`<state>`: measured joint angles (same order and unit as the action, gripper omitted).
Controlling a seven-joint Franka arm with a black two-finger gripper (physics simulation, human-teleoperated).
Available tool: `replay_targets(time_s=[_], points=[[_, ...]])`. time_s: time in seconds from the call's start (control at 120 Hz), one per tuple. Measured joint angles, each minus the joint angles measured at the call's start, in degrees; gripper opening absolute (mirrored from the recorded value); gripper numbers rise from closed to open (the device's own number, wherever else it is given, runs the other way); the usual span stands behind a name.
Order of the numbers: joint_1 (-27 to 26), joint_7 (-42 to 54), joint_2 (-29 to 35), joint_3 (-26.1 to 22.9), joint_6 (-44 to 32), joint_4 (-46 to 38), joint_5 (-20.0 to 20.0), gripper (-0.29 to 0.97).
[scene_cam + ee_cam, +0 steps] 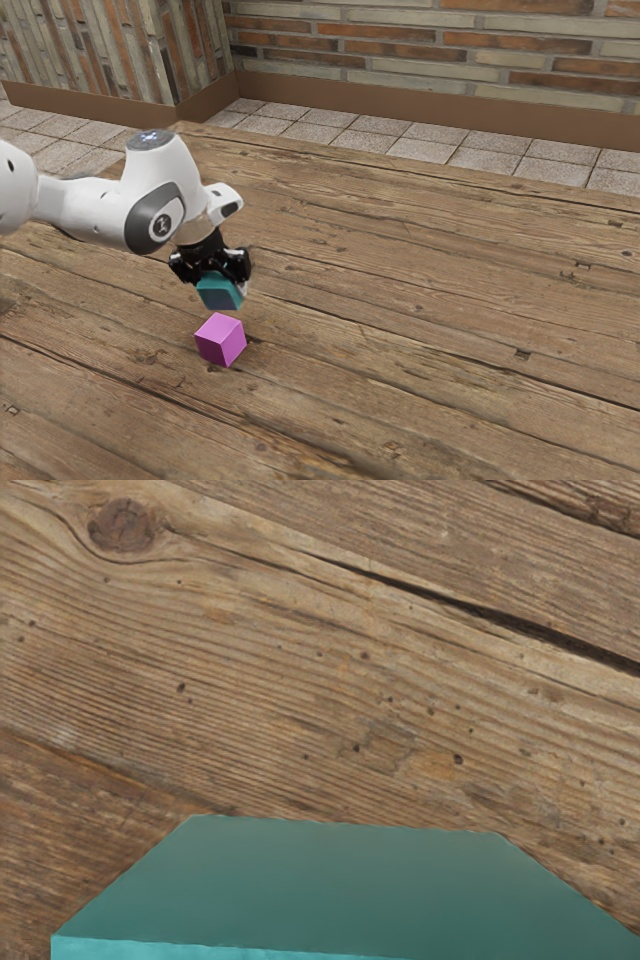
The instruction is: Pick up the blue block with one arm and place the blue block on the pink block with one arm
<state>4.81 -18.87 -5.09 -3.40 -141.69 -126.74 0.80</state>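
Gripper (214,272) jaws clamped on blue block (221,294), carried in the air, clear of the table (450,320). Pink block (220,340) sits almost straight below, not touching, nearer the table's front edge. Judgement: slight line-up, then lower straight down

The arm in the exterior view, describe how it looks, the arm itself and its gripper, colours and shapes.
The arm is glossy white, built of thick rounded segments. One joint has a dark grey round cap with a small white marking, and a pale top disc with bluish dots. The gripper is black and blocky, with two short fingers.
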Motion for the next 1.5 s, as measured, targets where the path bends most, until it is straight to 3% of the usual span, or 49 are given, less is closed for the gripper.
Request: replay_targets(time_s=[0.275,0.883,1.15,1.25,1.35,1.5], points=[[0.0,-0.9,0.7,-0.1,3.2,-1.4,-4.7,0.3],[-0.7,5.8,0.2,-0.2,4.5,-2.2,-5.5,0.32],[-0.8,8.1,0.8,-0.2,4.6,-2.2,-5.0,0.58],[-1.2,8.8,6.4,-0.2,4.8,-1.9,-5.0,0.61],[-3.0,10.0,12.2,-0.1,7.8,4.9,-4.9,0.64],[-3.8,13.5,13.6,0.0,17.0,17.8,-3.5,0.66]])
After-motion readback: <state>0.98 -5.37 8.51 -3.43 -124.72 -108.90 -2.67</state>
